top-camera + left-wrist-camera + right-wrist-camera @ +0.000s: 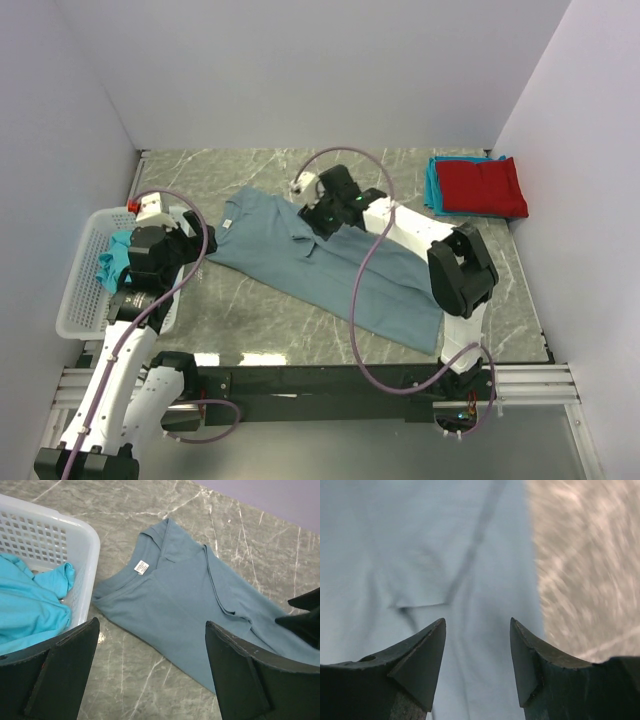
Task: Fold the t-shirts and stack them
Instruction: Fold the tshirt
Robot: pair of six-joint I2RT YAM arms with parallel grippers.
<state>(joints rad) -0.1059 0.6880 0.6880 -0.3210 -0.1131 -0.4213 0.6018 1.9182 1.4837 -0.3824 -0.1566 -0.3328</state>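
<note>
One blue-grey tee [280, 260], spread slantwise across the table [250, 325]: collar and white label [142, 567] at the far left, hem at the near right, one sleeve folded inward.

Right gripper [477, 622] directly over the tee's upper middle, close above the cloth. Fingers parted roughly halfway, gripping nothing (only flat fabric and a seam between them in the wrist view).

Left gripper [152, 670] off the collar side, above bare marble between tee and basket [75, 535]. Spread wide, empty.

Counted: one blue-grey tee. One red tee [485, 187], folded at the far right corner atop one folded teal tee [432, 190], well apart from the blue-grey one. More teal cloth [30, 605] bunched in the basket, one tee or several, cannot tell. One basket, two grippers.
</note>
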